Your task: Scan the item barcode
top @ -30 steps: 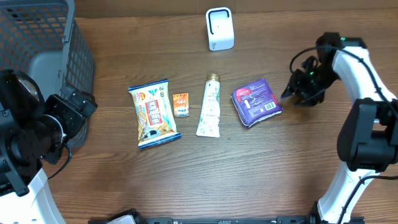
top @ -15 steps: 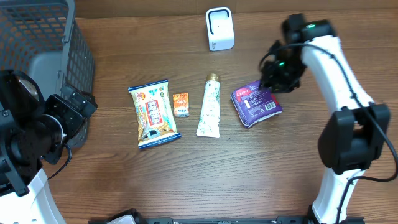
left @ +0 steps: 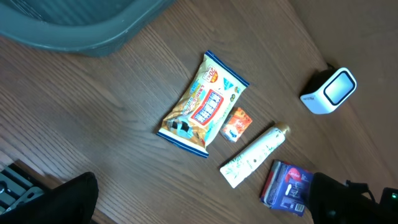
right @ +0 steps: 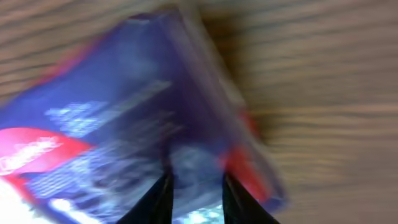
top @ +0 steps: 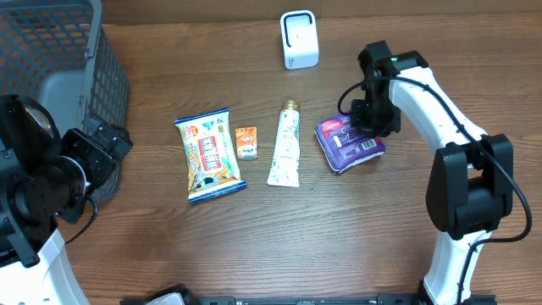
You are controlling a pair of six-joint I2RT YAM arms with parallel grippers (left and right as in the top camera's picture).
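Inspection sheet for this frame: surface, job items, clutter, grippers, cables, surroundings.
Surface: wooden table, no spills or marks seen.
Job's things: purple packet lying flat right of centre; white scanner standing at the far edge, apart from the packet.
Clutter: snack packet, orange sachet and tube lie in a row left of the purple packet; mesh basket at the far left corner.
Grippers: right gripper down over the purple packet, fingers narrowly apart, grip unclear in the blur; left gripper open, beside the basket, holding nothing.
Cables: black cable looping off the right arm, above the table.
Surroundings: nothing seen.
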